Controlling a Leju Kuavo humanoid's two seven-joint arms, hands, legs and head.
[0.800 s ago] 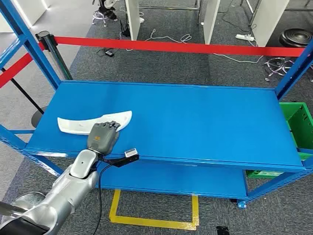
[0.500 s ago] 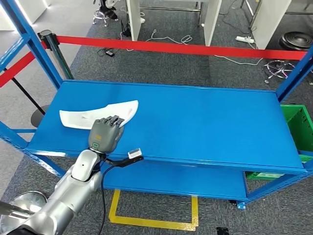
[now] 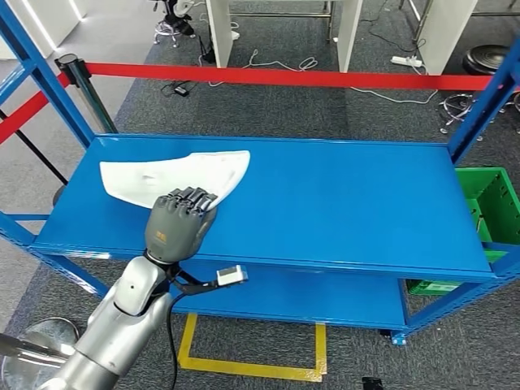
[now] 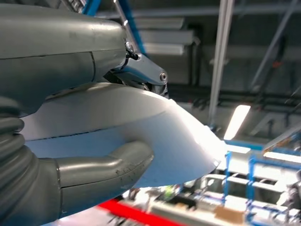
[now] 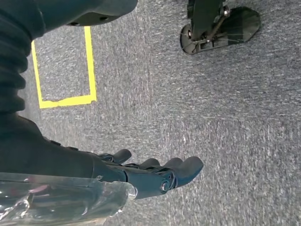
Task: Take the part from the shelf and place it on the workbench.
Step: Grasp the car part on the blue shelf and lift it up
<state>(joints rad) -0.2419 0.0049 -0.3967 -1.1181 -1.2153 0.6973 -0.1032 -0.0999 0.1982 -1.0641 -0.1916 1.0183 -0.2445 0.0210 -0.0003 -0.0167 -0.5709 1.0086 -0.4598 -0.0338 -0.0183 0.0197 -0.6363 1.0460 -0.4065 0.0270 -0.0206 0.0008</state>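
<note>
Left hand (image 3: 176, 224) grips the white part (image 3: 178, 176): fingers curled over its near edge in the head view, and in the left wrist view the thumb (image 4: 106, 172) presses one face of the part (image 4: 142, 127) while the darker fingers lie on the other. Clamped hold, near one end of the part rather than at its middle.

Change since 0.8 s ago: the part was lying low on the blue shelf (image 3: 344, 203), seen as a thin curved strip. Half a second ago its right tip had begun to rise. Now it shows a broad face toward the camera and reaches further back over the shelf, so it has tilted up and come off the surface, at least along most of its length. Whether the far left end touches the shelf I cannot tell. The arm has pulled nearer the camera too.

Judgement: the pick is made and the lift is under way; carrying to the workbench is all still ahead. The part is long and held off-centre, so it may swing or twist in the grip when the robot turns.

Right hand (image 5: 142, 174) hangs above the grey carpet (image 5: 213, 117), holding nothing, fingers stretched out and lying loosely side by side.

A red barrier tape (image 3: 294, 77) runs behind the shelf; a green crate (image 3: 493, 203) sits at the right.
</note>
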